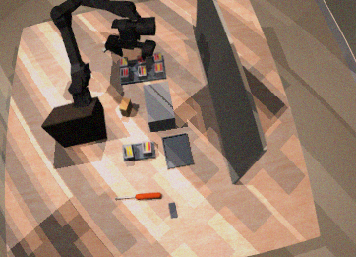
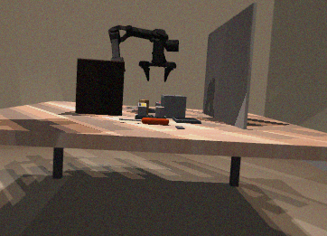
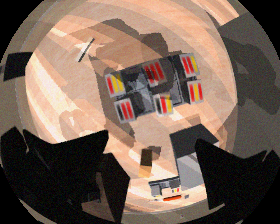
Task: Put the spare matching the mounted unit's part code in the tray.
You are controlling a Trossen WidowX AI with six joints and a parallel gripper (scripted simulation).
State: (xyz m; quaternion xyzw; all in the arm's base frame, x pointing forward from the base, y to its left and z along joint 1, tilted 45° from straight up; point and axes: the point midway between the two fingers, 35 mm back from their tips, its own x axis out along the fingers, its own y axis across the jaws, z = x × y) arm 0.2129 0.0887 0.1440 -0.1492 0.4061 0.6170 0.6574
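My gripper (image 1: pixel 132 50) (image 2: pixel 156 80) (image 3: pixel 154 140) is open and empty, pointing down high above the six-place rack (image 1: pixel 133 79) (image 3: pixel 144 101). The rack holds several spares with striped labels. In the wrist view a left spare (image 3: pixel 125 110) shows dark and red bars, a back-middle spare (image 3: pixel 154 73) shows red bars, and a right spare (image 3: pixel 195 92) shows red and yellow. The grey housing (image 1: pixel 159 104) (image 2: pixel 173 106) (image 3: pixel 191 169) stands beside the rack; I cannot make out the mounted unit or its back code. The dark tray (image 1: pixel 178 151) (image 2: pixel 187 120) holds nothing.
A small rack with two labelled blocks (image 1: pixel 128 151) (image 1: pixel 147 147) is beside the tray. A tan block (image 1: pixel 125 106) stands near the arm's base. A tall grey panel (image 1: pixel 228 102) (image 2: pixel 229 71) rises at the right. An orange screwdriver (image 1: pixel 148 196) (image 2: pixel 155 121) and a small dark piece (image 1: pixel 173 210) lie in front.
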